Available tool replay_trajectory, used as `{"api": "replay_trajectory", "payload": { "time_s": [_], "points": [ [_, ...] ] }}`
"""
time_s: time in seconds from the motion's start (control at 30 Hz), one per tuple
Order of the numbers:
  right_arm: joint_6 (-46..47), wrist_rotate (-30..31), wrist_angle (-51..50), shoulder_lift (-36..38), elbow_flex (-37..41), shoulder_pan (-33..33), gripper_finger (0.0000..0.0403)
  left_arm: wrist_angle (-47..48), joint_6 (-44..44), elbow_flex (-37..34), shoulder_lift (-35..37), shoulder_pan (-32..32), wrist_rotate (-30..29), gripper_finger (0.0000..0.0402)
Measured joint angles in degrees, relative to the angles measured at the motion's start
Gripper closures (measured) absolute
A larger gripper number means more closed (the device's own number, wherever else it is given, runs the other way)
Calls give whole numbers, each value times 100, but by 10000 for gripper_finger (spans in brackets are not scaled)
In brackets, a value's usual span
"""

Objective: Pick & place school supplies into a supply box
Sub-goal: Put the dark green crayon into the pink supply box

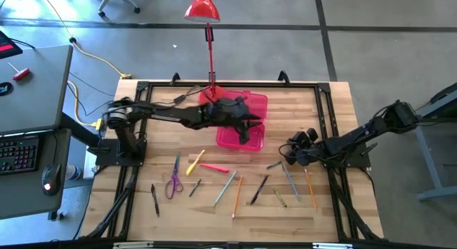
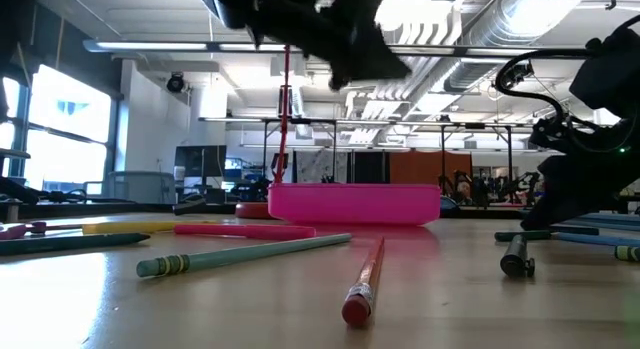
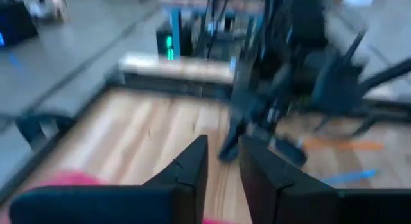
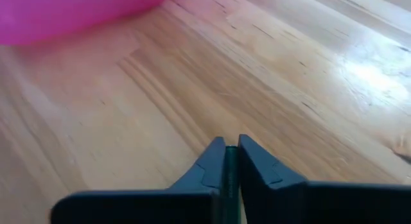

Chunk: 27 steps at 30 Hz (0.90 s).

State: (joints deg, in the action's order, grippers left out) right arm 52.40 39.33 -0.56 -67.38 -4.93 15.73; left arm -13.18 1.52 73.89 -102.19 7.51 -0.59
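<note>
The translucent pink supply box [image 1: 251,140] lies open at the table's middle, also in the low view [image 2: 355,204]. My left gripper [image 1: 246,126] hovers over it, fingers a little apart [image 3: 223,160] with nothing between them. My right gripper [image 1: 293,153] is low over the table right of the box, shut on a thin green supply [image 4: 231,167]. Loose on the table: purple scissors [image 1: 173,183], yellow marker [image 1: 195,162], pink marker [image 1: 214,168], teal pencil [image 1: 225,188], orange pencil [image 1: 237,195], black pen [image 1: 258,188], blue pencil [image 1: 290,181]. My right gripper pinches a thin green supply [image 4: 231,167] between its two fingers; only a narrow green strip shows in the gap. The fingers themselves hide which part of it they are on and how it lies.
A red desk lamp [image 1: 203,10] stands behind the box, its pole [image 1: 211,56] rising beside my left arm. A black frame [image 1: 335,99] borders the tabletop. Another orange pencil [image 1: 310,188] and a small green one [image 1: 280,199] lie near my right gripper. Bare wood shows at the near edge.
</note>
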Motion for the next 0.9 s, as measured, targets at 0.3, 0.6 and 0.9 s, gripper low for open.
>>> {"api": "replay_trajectory", "payload": {
  "time_s": [0.3,0.6,0.9],
  "points": [
    [-736,-268,1407,99,28,6,398,706,-138,0,1704,0,-1,327],
    [-3481,277,3820,374,-98,-29,399,2329,-129,2,2707,-2,1,352],
    [-5381,-1048,2821,-437,-2430,-750,398,2446,-129,-2,2716,-2,-47,355]
  ]
}}
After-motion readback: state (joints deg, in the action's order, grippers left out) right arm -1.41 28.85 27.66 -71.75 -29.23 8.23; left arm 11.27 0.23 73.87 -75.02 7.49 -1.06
